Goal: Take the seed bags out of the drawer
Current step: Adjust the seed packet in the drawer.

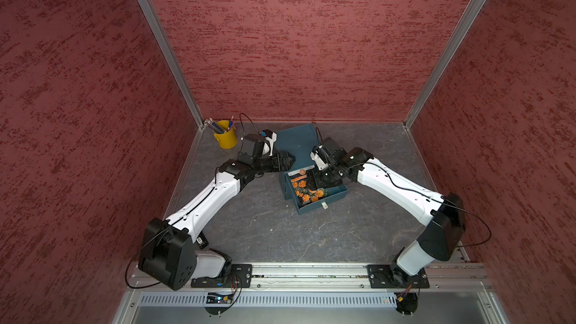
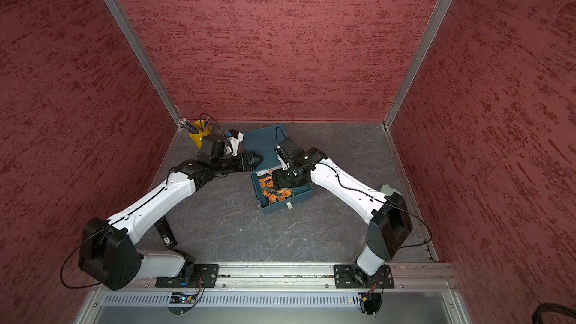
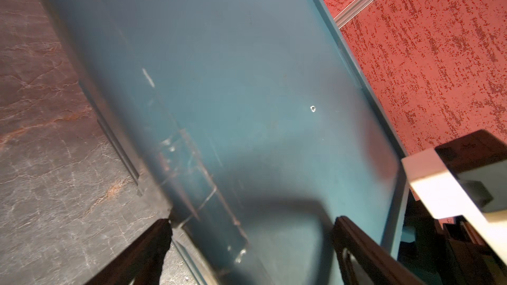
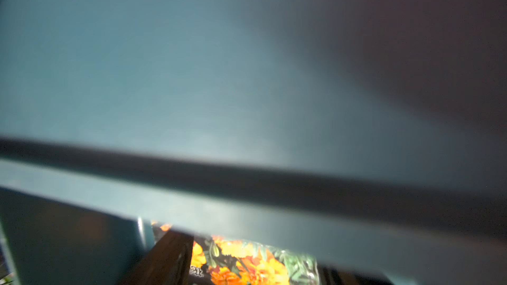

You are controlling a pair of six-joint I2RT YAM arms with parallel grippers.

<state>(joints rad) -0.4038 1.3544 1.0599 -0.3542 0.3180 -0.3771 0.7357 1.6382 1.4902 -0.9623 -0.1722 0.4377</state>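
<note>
The teal drawer [image 1: 313, 209] [image 2: 278, 208] stands pulled out of the small teal cabinet [image 1: 296, 138] [image 2: 265, 138], its white pull tab facing the front. In both top views one seed bag [image 1: 302, 189] [image 2: 270, 194] with orange flowers lies in the drawer. My right gripper [image 1: 318, 183] [image 2: 284, 180] [image 4: 255, 267] is down in the drawer, open, its fingers [image 4: 167, 256] on either side of that seed bag [image 4: 247, 261]. My left gripper [image 1: 290, 161] [image 2: 257, 159] [image 3: 252, 231] is open at the cabinet's left edge. Its fingers [image 3: 153, 250] straddle that edge. Other seed bags are hidden.
A yellow bucket [image 1: 225, 139] [image 2: 199, 136] of pencils stands in the back left corner, just behind my left wrist. Red walls close in the grey table [image 1: 280, 232] on three sides. A pale object [image 2: 386, 189] shows behind my right arm.
</note>
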